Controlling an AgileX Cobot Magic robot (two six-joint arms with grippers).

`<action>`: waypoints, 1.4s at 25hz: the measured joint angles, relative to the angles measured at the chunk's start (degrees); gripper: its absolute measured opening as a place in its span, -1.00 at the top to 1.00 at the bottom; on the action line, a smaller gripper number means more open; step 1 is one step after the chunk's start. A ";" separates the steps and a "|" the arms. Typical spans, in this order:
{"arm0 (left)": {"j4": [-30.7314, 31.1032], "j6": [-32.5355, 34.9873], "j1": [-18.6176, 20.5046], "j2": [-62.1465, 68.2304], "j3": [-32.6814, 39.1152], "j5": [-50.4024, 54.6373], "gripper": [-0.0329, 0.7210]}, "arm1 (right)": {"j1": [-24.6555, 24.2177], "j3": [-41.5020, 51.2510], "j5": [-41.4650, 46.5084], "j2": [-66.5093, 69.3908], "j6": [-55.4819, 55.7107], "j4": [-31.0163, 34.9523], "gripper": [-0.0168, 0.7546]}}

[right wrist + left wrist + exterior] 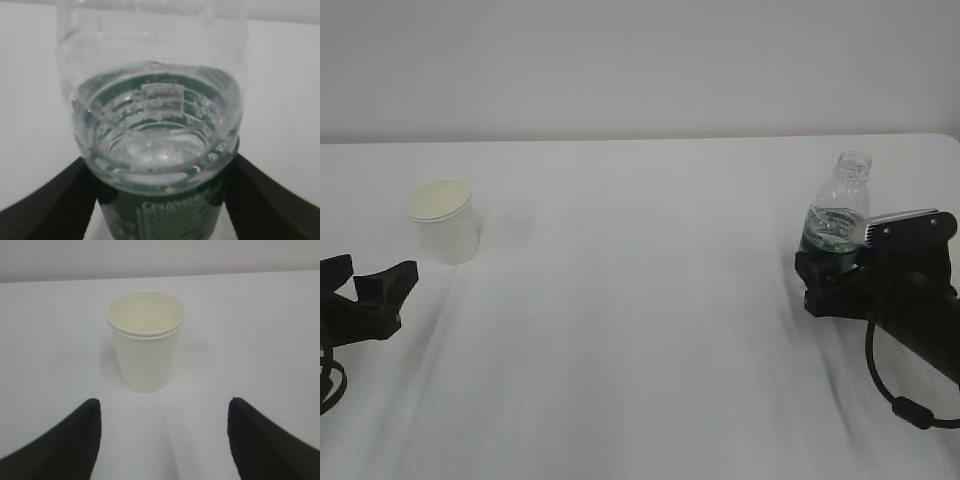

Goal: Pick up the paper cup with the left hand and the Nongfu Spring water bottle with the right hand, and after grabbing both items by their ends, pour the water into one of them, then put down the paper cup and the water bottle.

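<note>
Both jaws wide — left hand (160, 440) short of paper cup (145, 340); right hand (160, 200) straddles Nongfu Spring water bottle (160, 125), grip unclear.

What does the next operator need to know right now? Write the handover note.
Left hand: open, low over the table, short of the paper cup; not touching it.
Right hand: jaws wide, one either side of the Nongfu Spring water bottle at its green label; contact cannot be told.
Cup: upright, looks empty, far left of the table. Bottle: upright, capless, far right, water reaching above the label.
Done: both arms lined up on their targets.
Left: grasp both, lift, pour the water, set both down.
</note>
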 joint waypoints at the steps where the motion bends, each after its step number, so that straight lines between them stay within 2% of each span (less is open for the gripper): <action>1: 0.00 0.00 0.00 0.00 0.00 0.00 -0.59 | 0.00 -0.41 0.00 0.00 0.00 0.00 -0.57; 32: 1.19 0.00 0.00 0.00 0.00 0.00 -0.59 | 0.00 -5.67 0.00 3.43 0.08 -0.09 -0.57; 35: 1.19 0.00 0.00 0.00 0.00 0.00 -0.59 | 0.00 -5.67 0.00 3.43 0.08 -0.09 -0.48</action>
